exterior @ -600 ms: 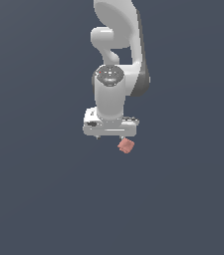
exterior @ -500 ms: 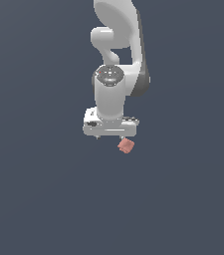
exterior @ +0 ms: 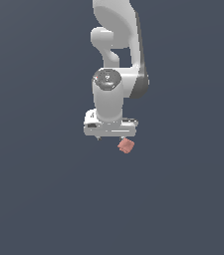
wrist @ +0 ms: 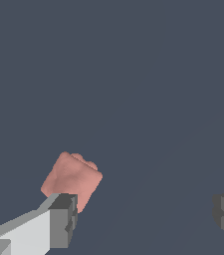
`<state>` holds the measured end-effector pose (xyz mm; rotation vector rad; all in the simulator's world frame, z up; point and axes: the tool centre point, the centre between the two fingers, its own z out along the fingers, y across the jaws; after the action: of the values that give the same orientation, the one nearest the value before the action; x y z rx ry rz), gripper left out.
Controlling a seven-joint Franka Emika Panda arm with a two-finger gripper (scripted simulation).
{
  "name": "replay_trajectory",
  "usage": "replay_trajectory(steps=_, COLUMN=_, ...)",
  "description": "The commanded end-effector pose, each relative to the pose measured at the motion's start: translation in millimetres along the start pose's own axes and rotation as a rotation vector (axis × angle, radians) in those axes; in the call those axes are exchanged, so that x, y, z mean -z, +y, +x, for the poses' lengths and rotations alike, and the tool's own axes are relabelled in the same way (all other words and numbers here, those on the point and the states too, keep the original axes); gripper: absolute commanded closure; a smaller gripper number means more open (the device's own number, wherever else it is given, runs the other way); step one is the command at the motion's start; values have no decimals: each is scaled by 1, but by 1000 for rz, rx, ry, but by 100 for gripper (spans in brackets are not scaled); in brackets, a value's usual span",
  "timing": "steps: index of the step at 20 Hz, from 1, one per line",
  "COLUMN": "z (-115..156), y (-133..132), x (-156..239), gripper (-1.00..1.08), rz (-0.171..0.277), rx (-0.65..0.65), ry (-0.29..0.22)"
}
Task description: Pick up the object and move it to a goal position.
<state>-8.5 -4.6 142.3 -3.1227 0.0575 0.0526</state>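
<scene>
Gripper (wrist: 143, 216) spread wide and clamped on nothing, one fingertip (wrist: 63, 219) just beside the salmon-pink block (wrist: 72, 180), the other well apart from it. Block (exterior: 126, 145) resting on the plain grey floor (exterior: 44, 199), off-centre to the gripper rather than between its fingers, near the exterior view's right end of the hand and turned corner-on, with no long axis to favour; probably calls for a sideways shift toward the block before closing. No brand, label or writing readable anywhere.

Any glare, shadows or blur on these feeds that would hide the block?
Exterior view: flat, even light, no glare; the pink block is small but sharp below the gripper. Wrist view: sharp, no cast shadow; one finger overlaps the block's edge.
</scene>
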Motion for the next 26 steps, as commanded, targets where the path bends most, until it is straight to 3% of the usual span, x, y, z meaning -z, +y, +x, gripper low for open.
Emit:
replay_trajectory(steps=1, z=0, y=0, x=0, gripper=-92, rz=2, rx=1, ry=-1)
replay_trajectory(steps=13, z=-4, y=-13, x=-9, gripper=-92, rz=-2, rx=-84, ry=5)
replay_trajectory(steps=26, z=-19, y=-50, x=-33, gripper=-92, rz=-6, rx=-328, ry=21)
